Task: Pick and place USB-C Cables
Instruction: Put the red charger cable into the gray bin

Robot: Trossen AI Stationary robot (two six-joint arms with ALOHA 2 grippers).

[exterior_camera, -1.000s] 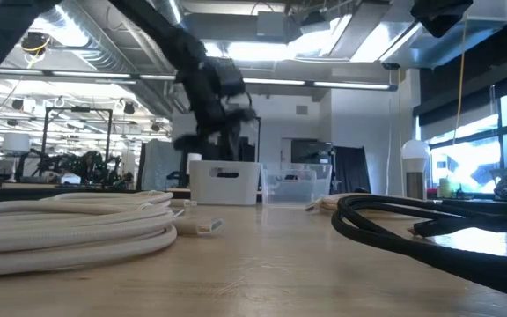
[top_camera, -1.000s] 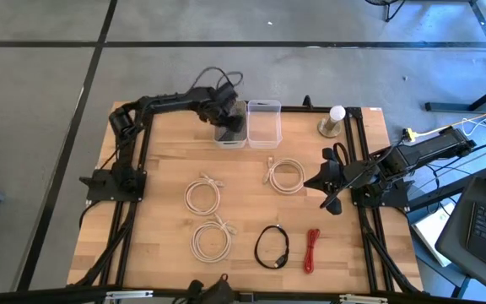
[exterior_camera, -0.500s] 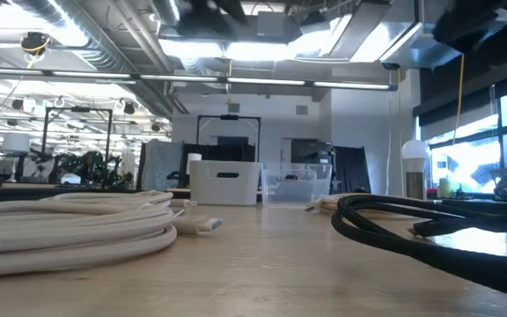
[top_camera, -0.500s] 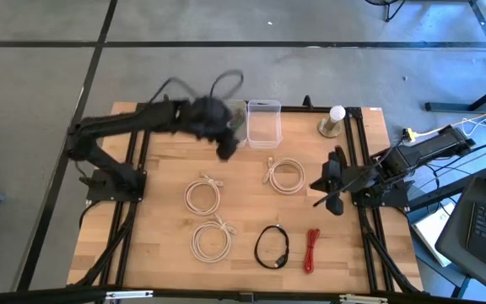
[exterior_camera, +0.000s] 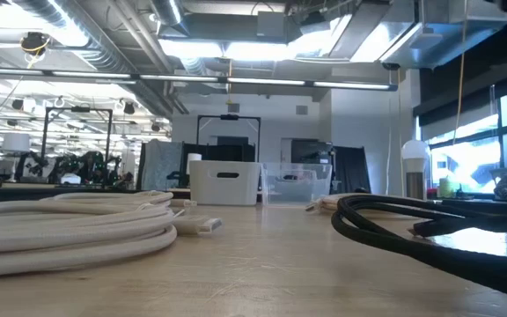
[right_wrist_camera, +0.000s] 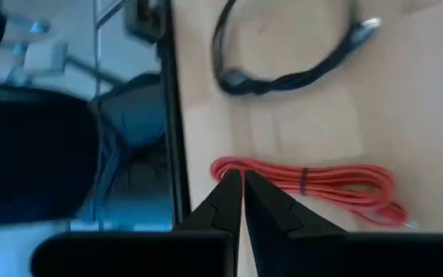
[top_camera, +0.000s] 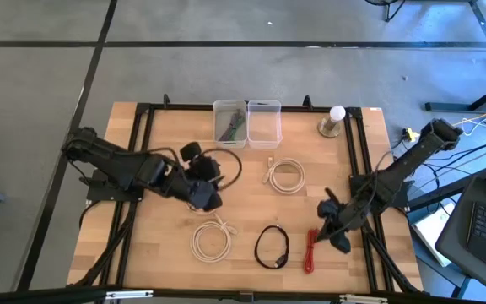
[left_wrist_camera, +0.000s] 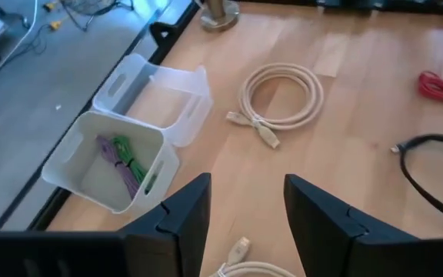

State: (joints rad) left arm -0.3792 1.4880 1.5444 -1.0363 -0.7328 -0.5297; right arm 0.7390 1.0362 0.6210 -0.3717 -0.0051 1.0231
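Note:
My left gripper (top_camera: 209,199) hangs open over the left middle of the table, nothing between its fingers (left_wrist_camera: 244,223); it hides what lies under it in the high view. My right gripper (top_camera: 319,226) is shut just above the far end of the red cable bundle (right_wrist_camera: 306,185), which lies flat near the right front. Also flat on the wood are a cream coil (top_camera: 285,176), a second cream coil (top_camera: 212,241) and a black coil (top_camera: 272,247). Green and purple cables (left_wrist_camera: 125,161) lie in the white bin (top_camera: 230,124).
A clear bin (top_camera: 264,124) stands beside the white bin at the far edge. A white ball-topped round object (top_camera: 334,121) sits at the far right. Black frame rails (top_camera: 357,152) run along both sides. Bare wood lies between the coils.
My left gripper has swung from over the white bin at the far edge toward the near edge and the left middle of the table, rolling as it went. My right gripper has dropped and gone toward the near edge to the red bundle, turning. No cable has moved.

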